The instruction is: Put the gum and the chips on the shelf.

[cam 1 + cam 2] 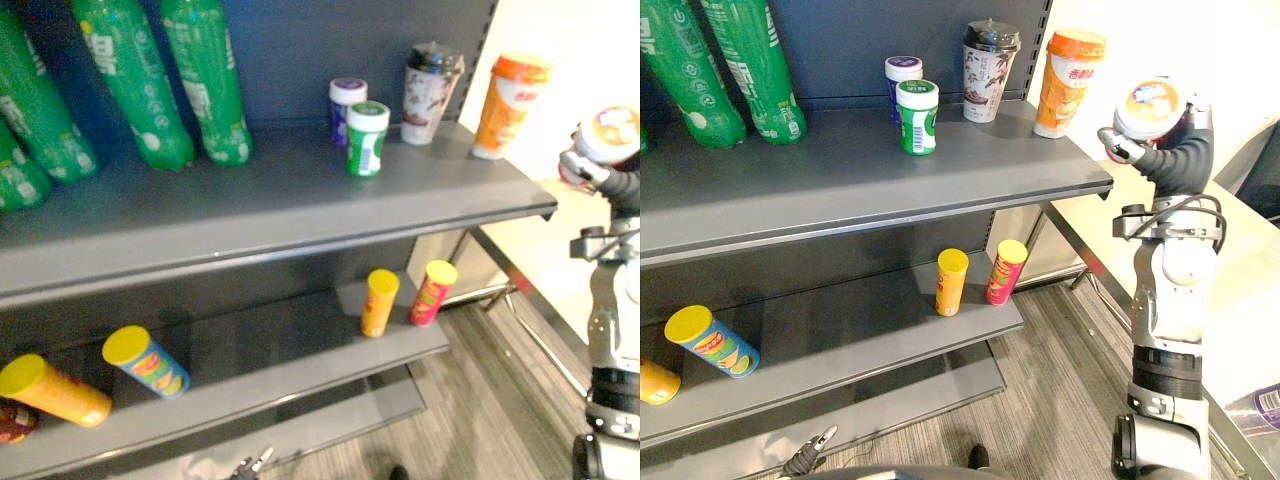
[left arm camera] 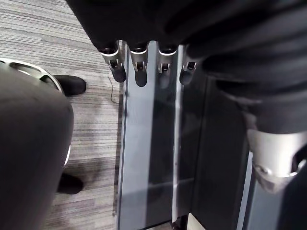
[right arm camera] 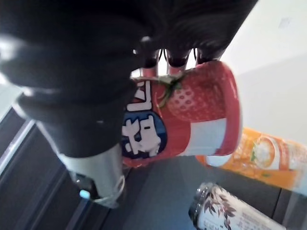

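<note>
**One cup in hand, gum and chips shelved: hazards listed**

One left hand (image 2: pixel 140 72), hanging low by the foot of the rack, fingers straight, nothing in it; no hazard judged.

Four chips cans on the lower shelf (image 1: pixel 890 372): orange can (image 1: pixel 951 281) and pink can (image 1: pixel 1006 270) upright near its right end, just beside each other; blue can (image 1: pixel 712 341) and yellow can (image 1: pixel 55 390) upright at the left; a jolt to the rack could tip the cans over.

One right hand (image 1: pixel 1165 150), raised off the right end of the upper shelf (image 1: pixel 840 180), fingers curled round a strawberry cup (image 3: pixel 196 112) held tilted, lid toward the head camera; the cup is being brought to the shelf as part of the task; a loosened curl would drop it onto the table beside the rack; a swing inward could clip the shelf's corner.

One orange cup (image 1: pixel 1068 83), nearest that corner; most likely to be knocked over or off the end by the incoming cup; patterned cup (image 1: pixel 989 72) next to it would follow.

Two gum bottles, green (image 1: pixel 917 117) in front of purple (image 1: pixel 902 80), mid-shelf, almost touching; one tipped would take the other.

Several green bottles (image 1: pixel 140 80) standing upright at the back left, well apart from the hand; low risk.
</note>
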You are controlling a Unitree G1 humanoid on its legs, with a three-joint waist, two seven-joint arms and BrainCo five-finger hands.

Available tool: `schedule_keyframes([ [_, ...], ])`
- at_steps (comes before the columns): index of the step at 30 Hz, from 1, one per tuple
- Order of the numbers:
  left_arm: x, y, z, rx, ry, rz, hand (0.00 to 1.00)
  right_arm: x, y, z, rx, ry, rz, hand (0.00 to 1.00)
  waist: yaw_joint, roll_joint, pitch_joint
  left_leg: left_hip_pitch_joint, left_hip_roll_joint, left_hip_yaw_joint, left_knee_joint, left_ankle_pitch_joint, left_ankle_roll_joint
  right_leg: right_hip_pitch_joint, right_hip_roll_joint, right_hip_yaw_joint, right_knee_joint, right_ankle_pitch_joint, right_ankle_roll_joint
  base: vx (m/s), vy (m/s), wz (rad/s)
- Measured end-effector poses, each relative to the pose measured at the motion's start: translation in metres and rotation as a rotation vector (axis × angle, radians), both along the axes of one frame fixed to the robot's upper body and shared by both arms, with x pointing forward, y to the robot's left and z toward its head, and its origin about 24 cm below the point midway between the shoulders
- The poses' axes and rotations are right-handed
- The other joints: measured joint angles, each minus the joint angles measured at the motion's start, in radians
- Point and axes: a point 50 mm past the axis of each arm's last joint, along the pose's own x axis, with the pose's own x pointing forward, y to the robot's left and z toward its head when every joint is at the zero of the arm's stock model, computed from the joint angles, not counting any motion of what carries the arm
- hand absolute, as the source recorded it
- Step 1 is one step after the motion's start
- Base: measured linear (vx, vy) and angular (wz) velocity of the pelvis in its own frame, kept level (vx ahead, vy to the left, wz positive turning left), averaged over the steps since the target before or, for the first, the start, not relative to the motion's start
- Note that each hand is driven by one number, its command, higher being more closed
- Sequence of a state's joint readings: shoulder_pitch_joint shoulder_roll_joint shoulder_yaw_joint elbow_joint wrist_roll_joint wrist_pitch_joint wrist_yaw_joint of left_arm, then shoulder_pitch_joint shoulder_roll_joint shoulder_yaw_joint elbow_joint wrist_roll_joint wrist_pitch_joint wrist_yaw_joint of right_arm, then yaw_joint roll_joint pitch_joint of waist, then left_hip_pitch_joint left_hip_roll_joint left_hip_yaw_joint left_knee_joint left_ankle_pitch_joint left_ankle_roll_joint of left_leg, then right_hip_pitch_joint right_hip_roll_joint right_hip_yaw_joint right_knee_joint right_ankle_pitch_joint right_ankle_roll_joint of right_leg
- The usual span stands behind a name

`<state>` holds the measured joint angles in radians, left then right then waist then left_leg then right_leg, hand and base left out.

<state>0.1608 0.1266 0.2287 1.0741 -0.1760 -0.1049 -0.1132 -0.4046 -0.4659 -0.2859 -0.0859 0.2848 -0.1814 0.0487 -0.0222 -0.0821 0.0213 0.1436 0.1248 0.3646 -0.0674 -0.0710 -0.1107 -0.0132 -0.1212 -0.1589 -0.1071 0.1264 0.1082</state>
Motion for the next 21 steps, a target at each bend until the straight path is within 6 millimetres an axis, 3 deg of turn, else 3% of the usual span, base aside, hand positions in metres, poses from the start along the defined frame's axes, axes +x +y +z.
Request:
schedule_keyframes([
  [9, 0.004, -0.003, 0.0, 0.002, -0.002, -0.035, 0.0, 0.014, 0.034, -0.008, -0.071, 0.068, 0.175, 1.0, 0.002, -0.005, 0.003, 0.0, 0.001, 0.001, 0.001, 0.0, 0.0, 0.001, 0.001, 0.0, 0.0, 0.0, 0.0, 0.0, 0.0, 0.0],
  [21, 0.006, -0.003, 0.0, 0.005, -0.004, -0.034, 0.0, 0.021, 0.065, -0.016, -0.104, 0.134, 0.343, 1.0, 0.006, -0.004, 0.01, 0.0, 0.003, 0.001, 0.003, 0.0, 0.0, 0.002, 0.002, 0.001, 0.0, 0.0, 0.0, 0.0, 0.0, 0.0],
])
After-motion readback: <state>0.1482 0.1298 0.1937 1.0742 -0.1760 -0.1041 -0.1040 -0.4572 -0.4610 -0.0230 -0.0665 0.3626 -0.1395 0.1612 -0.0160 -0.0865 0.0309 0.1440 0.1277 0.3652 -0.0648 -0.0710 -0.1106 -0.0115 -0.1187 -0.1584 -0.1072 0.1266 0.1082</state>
